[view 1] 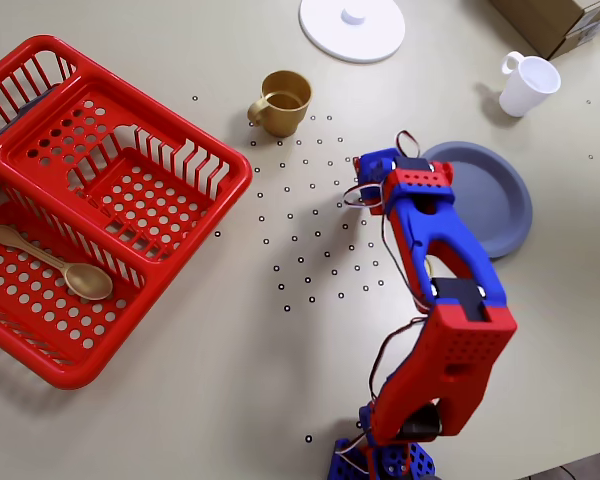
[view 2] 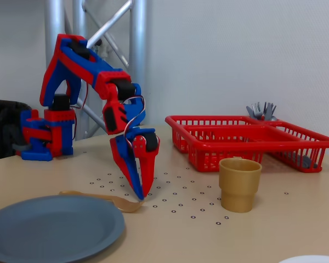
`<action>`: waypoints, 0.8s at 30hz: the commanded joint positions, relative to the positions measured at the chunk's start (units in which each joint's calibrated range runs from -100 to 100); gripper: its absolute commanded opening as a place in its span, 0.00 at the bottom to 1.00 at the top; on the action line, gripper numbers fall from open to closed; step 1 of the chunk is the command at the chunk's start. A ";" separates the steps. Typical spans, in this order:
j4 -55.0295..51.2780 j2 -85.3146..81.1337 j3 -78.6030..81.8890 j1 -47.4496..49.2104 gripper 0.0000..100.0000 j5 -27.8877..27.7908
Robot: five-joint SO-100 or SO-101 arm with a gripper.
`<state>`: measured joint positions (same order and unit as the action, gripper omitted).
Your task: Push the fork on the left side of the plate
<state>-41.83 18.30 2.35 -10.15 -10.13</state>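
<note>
Beige surface (view 2: 274, 230) under me, my tool (view 2: 143, 196) points down with jaws together, empty, tip touching the fork (view 2: 107, 199) beside the plate (view 2: 49, 227); next I judge a gentle sideways nudge.

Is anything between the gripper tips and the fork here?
Nothing: in the fixed view the gripper points down just above the fork, beside the plate. The arm hides the fork in the overhead view.
</note>
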 commanded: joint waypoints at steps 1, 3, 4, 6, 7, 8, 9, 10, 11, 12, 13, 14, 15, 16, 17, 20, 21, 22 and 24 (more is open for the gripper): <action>0.26 -0.97 -6.43 -1.05 0.00 -0.54; 0.26 -0.30 -7.79 -1.48 0.00 -0.54; 0.26 0.04 -8.33 -1.62 0.00 -0.59; 0.26 0.63 -9.33 -2.13 0.00 -0.78; 0.26 0.89 -9.79 -2.34 0.00 -0.78; 0.26 1.06 -10.06 -2.56 0.00 -0.83; 0.26 1.23 -10.33 -2.70 0.00 -0.93; 0.26 1.31 -10.42 -2.92 0.00 -0.93; 0.26 1.31 -10.42 -2.99 0.00 -0.98; 0.26 1.31 -10.42 -3.06 0.00 -0.93; 0.26 1.31 -10.51 -3.06 0.00 -0.83; 0.26 1.23 -10.60 -3.06 0.00 -0.73; 0.18 1.23 -10.78 -3.06 0.00 -0.59; 0.18 1.14 -10.87 -3.06 0.00 -0.54; 0.18 1.14 -10.87 -3.13 0.00 -0.54; 0.18 1.06 -11.51 -3.49 0.00 -0.54; 0.18 1.06 -11.78 -3.63 0.00 -0.63; 0.18 1.14 -12.14 -3.85 0.00 -0.68; 0.18 1.40 -12.69 -4.14 0.00 -0.93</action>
<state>-41.91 21.65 -5.06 -13.06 -10.82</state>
